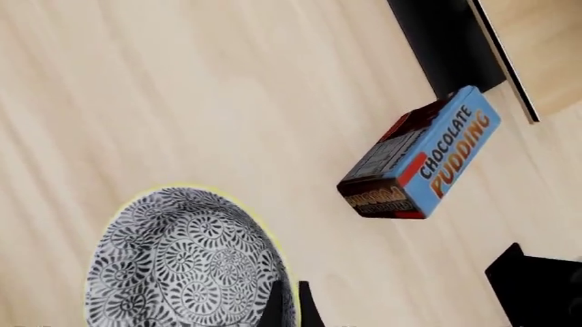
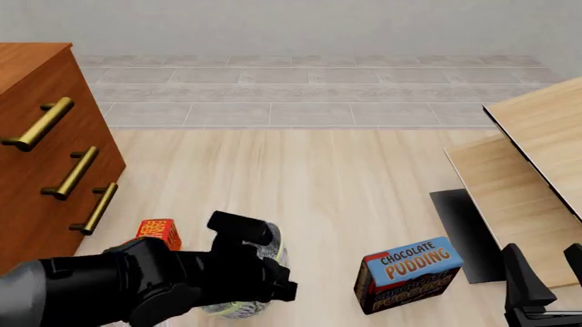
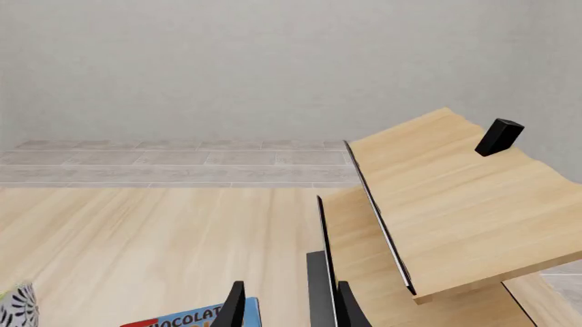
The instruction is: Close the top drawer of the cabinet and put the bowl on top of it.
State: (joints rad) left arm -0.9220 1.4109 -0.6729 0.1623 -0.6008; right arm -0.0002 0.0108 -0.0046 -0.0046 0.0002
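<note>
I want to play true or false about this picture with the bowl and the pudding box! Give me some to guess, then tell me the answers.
1. The blue chocolate pudding box lies on the pale wooden floor. True.
2. The round grey-and-white floral bowl already sits on top of the reddish-brown wooden cabinet. False: it is down on the floor, by the left claw.
3. The cabinet has three brass bar handles. True.
4. The pudding box is inside the bowl. False: they lie apart.
5. A small red-orange box lies near the cabinet. True.
</note>
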